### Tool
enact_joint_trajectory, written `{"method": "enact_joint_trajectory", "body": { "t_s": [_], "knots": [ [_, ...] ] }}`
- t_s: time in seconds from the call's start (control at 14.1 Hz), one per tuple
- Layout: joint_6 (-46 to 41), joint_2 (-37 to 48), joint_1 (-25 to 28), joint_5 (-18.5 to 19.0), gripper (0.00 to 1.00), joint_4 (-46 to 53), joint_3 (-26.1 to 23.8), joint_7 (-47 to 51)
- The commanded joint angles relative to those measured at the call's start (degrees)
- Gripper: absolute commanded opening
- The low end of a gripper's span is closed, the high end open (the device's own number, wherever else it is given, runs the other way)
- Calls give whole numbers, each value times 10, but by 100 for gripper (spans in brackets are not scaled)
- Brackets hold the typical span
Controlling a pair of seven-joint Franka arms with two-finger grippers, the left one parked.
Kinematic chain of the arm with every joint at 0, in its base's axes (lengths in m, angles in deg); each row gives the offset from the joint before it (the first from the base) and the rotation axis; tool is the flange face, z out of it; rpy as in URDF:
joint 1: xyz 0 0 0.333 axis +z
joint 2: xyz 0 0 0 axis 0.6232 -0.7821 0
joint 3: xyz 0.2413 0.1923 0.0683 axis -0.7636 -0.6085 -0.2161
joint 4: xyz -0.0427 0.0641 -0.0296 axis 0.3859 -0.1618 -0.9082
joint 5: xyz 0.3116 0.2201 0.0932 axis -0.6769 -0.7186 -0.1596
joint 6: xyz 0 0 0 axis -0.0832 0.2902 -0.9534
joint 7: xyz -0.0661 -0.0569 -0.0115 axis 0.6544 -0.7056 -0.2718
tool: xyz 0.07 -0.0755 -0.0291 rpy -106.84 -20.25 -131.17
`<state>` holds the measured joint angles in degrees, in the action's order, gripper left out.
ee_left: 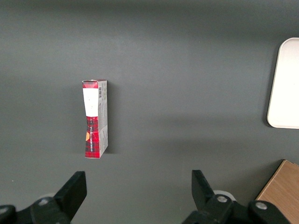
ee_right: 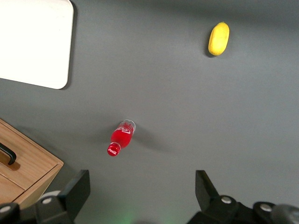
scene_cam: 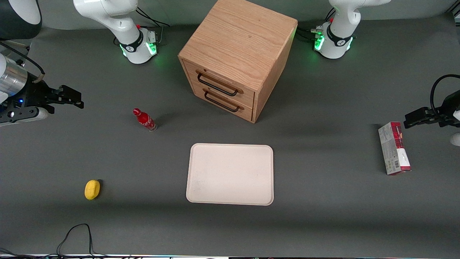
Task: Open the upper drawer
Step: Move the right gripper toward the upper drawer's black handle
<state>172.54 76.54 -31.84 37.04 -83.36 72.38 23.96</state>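
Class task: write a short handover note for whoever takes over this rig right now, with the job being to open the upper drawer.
Gripper: open, holding nothing, at the working arm's end of the table, well away from the cabinet.
Upper drawer: shut, flush with the cabinet front, black handle untouched. The lower drawer is shut too.
Nearby: a red bottle stands between the gripper and the cabinet; the tray lies nearer the front camera than the drawers.
Done: nothing yet.
Left: reach the upper handle, probably skirting the bottle, grip it and pull the drawer out.
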Motion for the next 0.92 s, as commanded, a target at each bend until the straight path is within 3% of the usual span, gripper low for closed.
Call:
{"method": "enact_joint_trajectory", "body": {
  "t_s": [0.0, 0.21, 0.57, 0.85],
  "knots": [
    [-14, -6, 9, -11, 100, 22, 4, -1],
    [-19, -8, 52, -13, 100, 36, 1, -1],
    [-20, -44, 154, -51, 100, 69, 0, 1],
    [-13, -51, 261, -60, 100, 70, 0, 95]
  ]
}}
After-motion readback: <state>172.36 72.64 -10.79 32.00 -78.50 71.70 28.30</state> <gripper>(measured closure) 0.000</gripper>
